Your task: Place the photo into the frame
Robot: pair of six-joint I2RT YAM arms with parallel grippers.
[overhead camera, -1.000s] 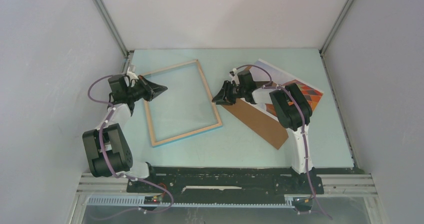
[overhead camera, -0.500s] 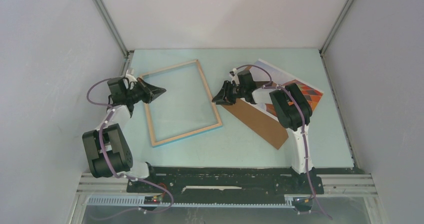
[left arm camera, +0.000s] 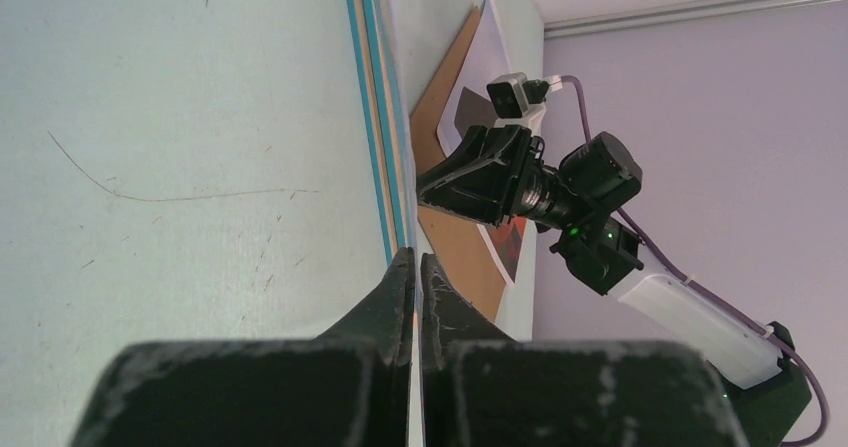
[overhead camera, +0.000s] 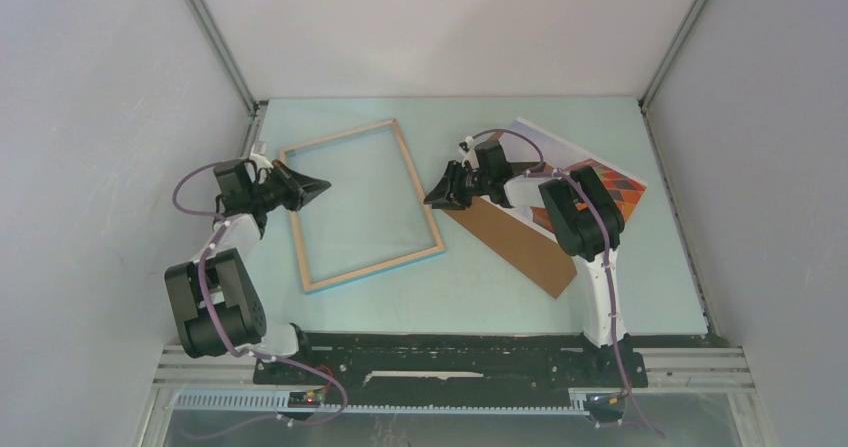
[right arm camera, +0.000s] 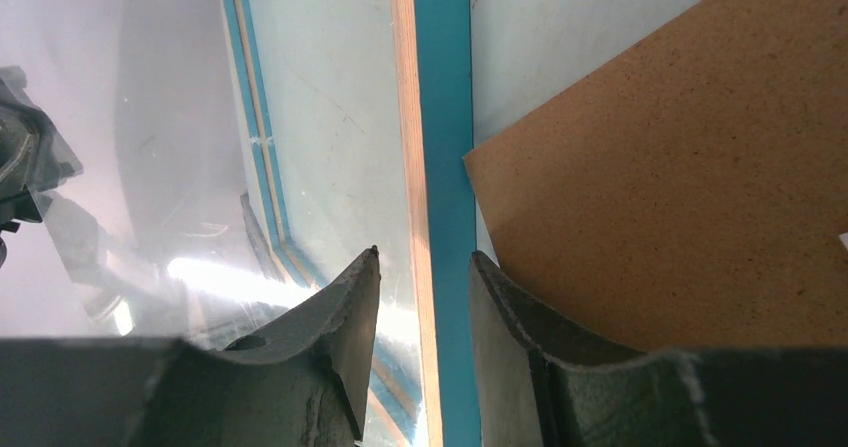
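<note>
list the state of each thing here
frame, flat on table, no photo in it
photo, flat, face up, overlapping board
board, flat, beside frame
left gripper, shut on edge of clear sheet
right gripper, open, astride frame rail

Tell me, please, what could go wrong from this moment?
The right fingers straddle a rail of the frame, with the corner of the board close beside; closing might nip it too. Lifted by one rail, the frame could tilt or slip. The photo lies partly on the board, hard to grip.
</note>
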